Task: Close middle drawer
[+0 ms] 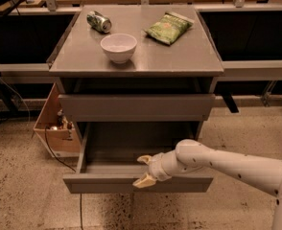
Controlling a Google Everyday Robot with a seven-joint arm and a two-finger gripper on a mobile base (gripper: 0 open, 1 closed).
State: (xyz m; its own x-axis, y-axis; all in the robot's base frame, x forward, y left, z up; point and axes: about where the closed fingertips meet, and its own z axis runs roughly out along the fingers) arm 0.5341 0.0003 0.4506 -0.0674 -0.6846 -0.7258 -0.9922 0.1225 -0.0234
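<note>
While the middle drawer point(98, 184) stands pulled far out from under the grey table point(179, 61), its flat front sits low in the view, nearest the camera. The tray is open to above.

Pincer point(140, 170) is at the drawer's front edge, roughly mid-width, slightly right of centre. It comes in from the right on the white arm point(227, 163). Fingers are spread moderately wide, holding nothing. One fingertip point(143, 159) is over the tray's inside, the other is down at the top edge of the front panel. It's probably touching the panel, but I can't confirm contact from this angle.

Upper drawer point(136, 107) is above it, taller front, poking out only a little from the frame.

On the table:
- white bowl point(118, 47), front left of centre, upright
- can point(99, 21) on its side, back left, apart from the bowl
- green snack bag point(169, 28) lying flat, back right

A cardboard box point(52, 123) sits on the speckled floor point(21, 190), just beside the table's left side.
</note>
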